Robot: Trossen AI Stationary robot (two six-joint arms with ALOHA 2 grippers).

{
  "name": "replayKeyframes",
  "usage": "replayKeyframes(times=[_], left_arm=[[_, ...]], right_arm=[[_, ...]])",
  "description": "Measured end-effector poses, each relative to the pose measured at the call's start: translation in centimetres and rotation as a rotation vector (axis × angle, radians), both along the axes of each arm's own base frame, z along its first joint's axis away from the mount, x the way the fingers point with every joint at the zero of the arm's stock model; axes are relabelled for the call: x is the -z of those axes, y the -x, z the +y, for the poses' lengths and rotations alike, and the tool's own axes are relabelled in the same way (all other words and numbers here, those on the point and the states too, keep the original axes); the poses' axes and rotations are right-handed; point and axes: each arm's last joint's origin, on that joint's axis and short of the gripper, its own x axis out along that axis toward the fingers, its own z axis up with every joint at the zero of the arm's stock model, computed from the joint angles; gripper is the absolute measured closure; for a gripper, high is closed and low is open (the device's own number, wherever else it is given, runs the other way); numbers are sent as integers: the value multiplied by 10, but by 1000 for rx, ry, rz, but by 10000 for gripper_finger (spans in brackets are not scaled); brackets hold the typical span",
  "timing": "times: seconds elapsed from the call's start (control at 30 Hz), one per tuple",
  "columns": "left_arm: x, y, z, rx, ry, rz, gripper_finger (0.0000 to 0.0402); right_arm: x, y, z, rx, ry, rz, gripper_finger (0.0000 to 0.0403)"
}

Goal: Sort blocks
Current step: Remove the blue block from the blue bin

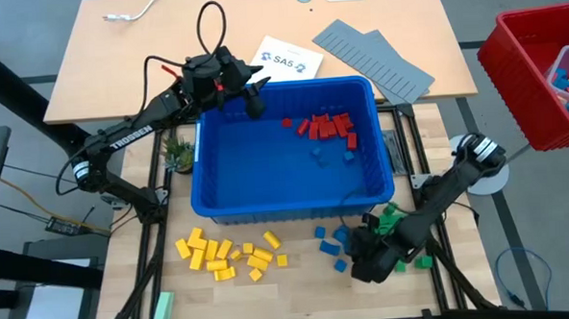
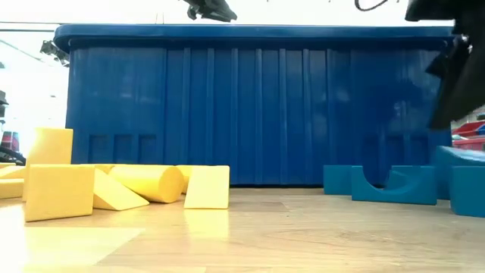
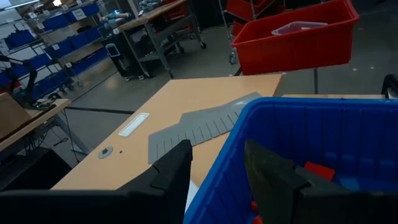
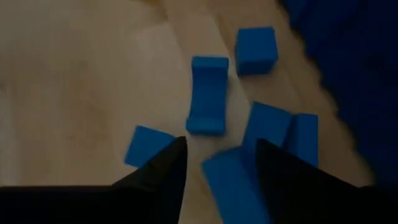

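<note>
A blue bin (image 1: 296, 207) on the table (image 1: 117, 71) is seen to hold about ten red blocks (image 1: 327, 127) and three blue ones. A red bin (image 1: 512, 82) holds a clear box. Yellow blocks (image 1: 229, 255), roughly fifteen, are laid before the bin; blue blocks (image 1: 332, 244) and green blocks (image 1: 391, 217) are gathered beside them. The left hand (image 1: 254, 105) is held released over the bin's rim; the right hand (image 4: 217, 155) is parted above a blue block
</note>
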Motion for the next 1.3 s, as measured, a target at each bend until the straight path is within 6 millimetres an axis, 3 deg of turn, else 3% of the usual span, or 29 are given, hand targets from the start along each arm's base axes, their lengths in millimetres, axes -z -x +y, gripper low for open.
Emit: replayKeyframes(times=[0.13, 0.3, 0.43, 0.53, 0.63, 0.8, 0.9, 1.03, 1.17, 1.3], left_arm=[[-2, 0, 0, 0, -9, -15, 243], [-3, 0, 0, 0, -15, -27, 243], [-4, -1, 0, 0, -20, -36, 243], [-4, -1, 0, 0, -21, -39, 243], [-5, -1, 0, 0, -24, -44, 243], [-6, -1, 0, 7, -25, -53, 243], [-6, -1, 0, -5, 35, -99, 243], [-6, -1, 0, 6, 74, -136, 243], [-7, -1, 0, 8, 74, -139, 243], [-6, -1, 0, 7, 100, -154, 243]], right_arm=[[-17, 8, -4, -34, -83, 10, 207], [-64, 24, -15, -103, -328, -60, 191], [-105, 39, -32, -113, -497, -233, 194], [-130, 48, -49, -102, -523, -396, 201], [-150, 54, -66, -88, -427, -584, 207], [-173, 51, -93, -29, -5, -807, 216], [-176, 45, -111, 71, 285, -788, 220], [-168, 40, -142, 141, 561, -604, 225], [-167, 47, -178, 299, 615, -514, 230], [-163, 61, -212, 565, 482, -519, 234]])
